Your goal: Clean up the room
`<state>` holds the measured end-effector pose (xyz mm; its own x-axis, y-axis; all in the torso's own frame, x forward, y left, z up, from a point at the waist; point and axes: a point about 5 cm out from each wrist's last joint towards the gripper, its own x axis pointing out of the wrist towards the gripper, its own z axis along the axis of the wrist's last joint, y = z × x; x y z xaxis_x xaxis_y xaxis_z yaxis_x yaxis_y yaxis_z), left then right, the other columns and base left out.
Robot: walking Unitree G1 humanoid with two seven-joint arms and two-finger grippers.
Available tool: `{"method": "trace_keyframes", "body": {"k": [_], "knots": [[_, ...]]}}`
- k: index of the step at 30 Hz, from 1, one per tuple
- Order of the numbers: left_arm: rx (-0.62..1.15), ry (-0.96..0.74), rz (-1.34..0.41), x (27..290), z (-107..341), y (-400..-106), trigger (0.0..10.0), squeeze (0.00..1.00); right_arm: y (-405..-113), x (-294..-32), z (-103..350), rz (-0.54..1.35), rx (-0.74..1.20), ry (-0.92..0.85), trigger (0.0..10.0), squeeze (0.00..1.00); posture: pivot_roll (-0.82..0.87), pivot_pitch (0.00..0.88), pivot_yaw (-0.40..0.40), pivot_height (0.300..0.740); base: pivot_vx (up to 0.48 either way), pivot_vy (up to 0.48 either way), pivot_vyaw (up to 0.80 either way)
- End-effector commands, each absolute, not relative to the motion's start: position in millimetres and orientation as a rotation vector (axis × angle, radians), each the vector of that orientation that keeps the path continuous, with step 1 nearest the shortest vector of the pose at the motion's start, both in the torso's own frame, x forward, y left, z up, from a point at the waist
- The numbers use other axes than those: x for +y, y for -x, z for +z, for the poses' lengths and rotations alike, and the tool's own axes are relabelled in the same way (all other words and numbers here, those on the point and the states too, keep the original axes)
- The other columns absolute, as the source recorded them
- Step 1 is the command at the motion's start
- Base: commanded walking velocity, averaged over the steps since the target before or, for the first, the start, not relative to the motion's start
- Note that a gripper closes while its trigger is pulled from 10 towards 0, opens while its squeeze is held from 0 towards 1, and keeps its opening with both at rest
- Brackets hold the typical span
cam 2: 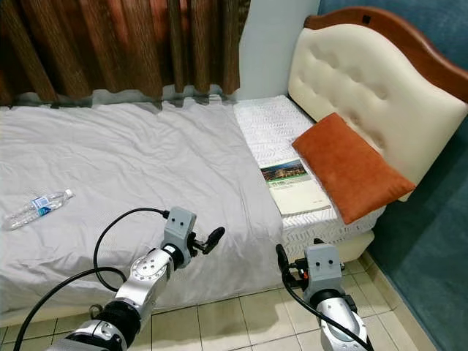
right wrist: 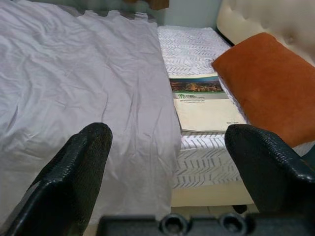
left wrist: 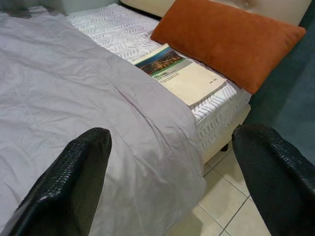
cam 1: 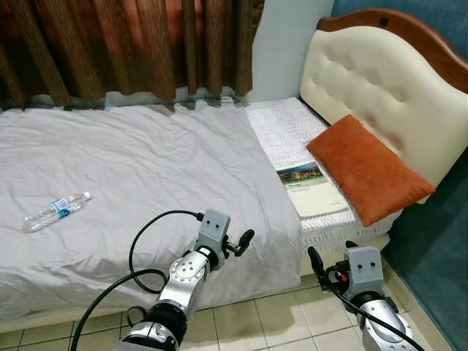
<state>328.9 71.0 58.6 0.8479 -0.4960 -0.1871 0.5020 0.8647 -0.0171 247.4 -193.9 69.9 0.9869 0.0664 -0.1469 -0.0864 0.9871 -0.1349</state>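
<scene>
You're looking down at a bed (cam 1: 219,292) with a wrinkled grey sheet (cam 1: 146,168) over most of it; the sheet stops short of the head end, so bare white mattress (cam 1: 281,131) shows there. Brown curtains (cam 1: 131,44) hang along the far side, and a cream tufted headboard (cam 1: 380,95) with a wood rim sits up at 2 o'clock. An orange pillow (cam 1: 365,168) leans against that headboard, with its near edge touching a book (cam 1: 311,189) lying flat on the mattress strip. Tiled floor (cam 1: 270,314) runs under both your arms.

The stuff to tidy: a clear plastic water bottle (cam 1: 55,210) lies on its side on the sheet, way out at 9 o'clock from your left gripper (cam 1: 235,245), well apart from it with open sheet between. The book is at about 2 o'clock from that gripper. Your right gripper (cam 1: 329,267) hangs over the floor beside the bed edge, book at roughly 12 o'clock.

Both grippers have fingers spread wide, holding nothing.
</scene>
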Motion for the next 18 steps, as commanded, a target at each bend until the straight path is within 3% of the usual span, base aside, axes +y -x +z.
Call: {"method": "trace_keyframes", "body": {"k": [1, 6, 7, 8, 9, 10, 12, 18], "knots": [[0.164, -0.047, -0.538, 68, 65, -333, 10.0, 1.0, -248, -197, 68, 0.063, 0.149, 0.13, 10.0, 0.0, -0.08, 0.0, -0.021, 0.74, 0.0, 0.0, 0.0], [0.164, -0.047, -0.538, 68, 65, -333, 10.0, 1.0, -248, -197, 68, 0.063, 0.149, 0.13, 10.0, 0.0, -0.08, 0.0, -0.021, 0.74, 0.0, 0.0, 0.0], [0.132, -0.075, -0.472, 88, 65, -330, 10.0, 1.0, -255, -197, 65, 0.049, 0.151, 0.111, 10.0, 0.0, -0.04, 0.0, -0.033, 0.74, 0.0, 0.0, 0.0], [0.132, -0.075, -0.472, 88, 65, -330, 10.0, 1.0, -255, -197, 65, 0.049, 0.151, 0.111, 10.0, 0.0, -0.04, 0.0, -0.033, 0.74, 0.0, 0.0, 0.0], [0.093, -0.091, -0.322, 125, 54, -307, 10.0, 0.0, -257, -196, 61, 0.042, 0.16, 0.075, 10.0, 0.0, 0.02, 0.0, -0.048, 0.74, 0.0, 0.0, 0.0], [0.068, -0.116, -0.218, 150, 48, -287, 10.0, 0.0, -258, -195, 57, 0.038, 0.165, 0.05, 10.0, 0.0, 0.02, 0.0, -0.048, 0.74, 0.0, 0.0, 0.0], [0.048, -0.141, -0.135, 168, 46, -267, 10.0, 0.0, -258, -194, 55, 0.037, 0.171, 0.029, 10.0, 0.0, 0.02, 0.0, -0.047, 0.74, 0.0, 0.0, 0.0], [0.044, -0.122, -0.147, 164, 48, -268, 10.0, 0.0, -262, -192, 56, 0.045, 0.167, 0.024, 10.0, 0.0, 0.02, 0.0, -0.049, 0.74, 0.0, 0.0, 0.0]]}}
